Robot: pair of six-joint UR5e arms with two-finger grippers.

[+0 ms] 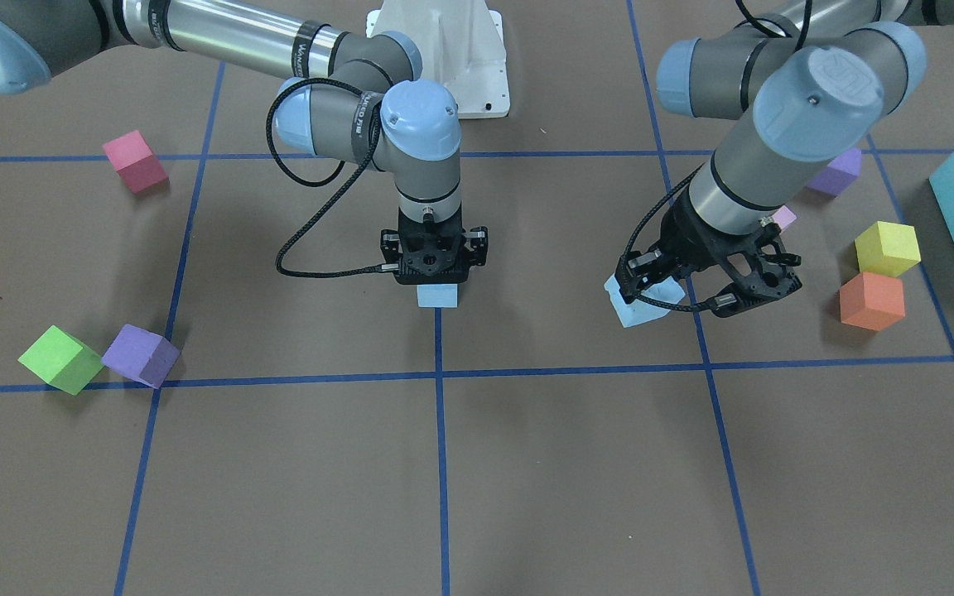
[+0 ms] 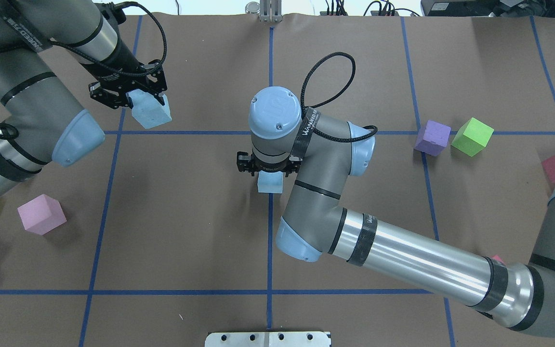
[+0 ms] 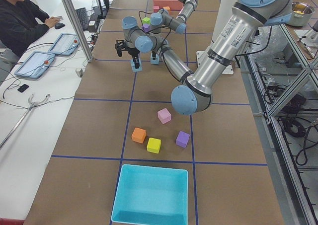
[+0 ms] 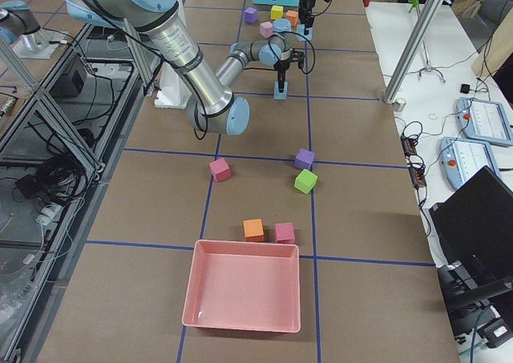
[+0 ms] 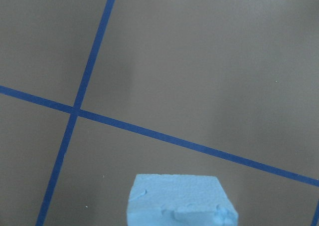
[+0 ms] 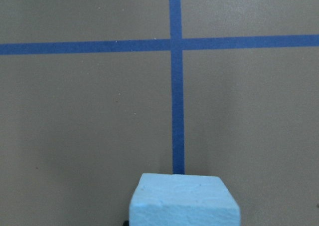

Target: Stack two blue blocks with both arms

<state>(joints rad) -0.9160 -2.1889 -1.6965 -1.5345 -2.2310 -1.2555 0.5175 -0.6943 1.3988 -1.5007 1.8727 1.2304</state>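
Blue block (image 2: 150,114), tilted, hangs off the table (image 2: 186,231) pinched in the left gripper (image 2: 146,102), while the right gripper (image 2: 269,173) is opening over the second block (image 2: 270,183) at centre, so next comes levelling and carrying across to stack.
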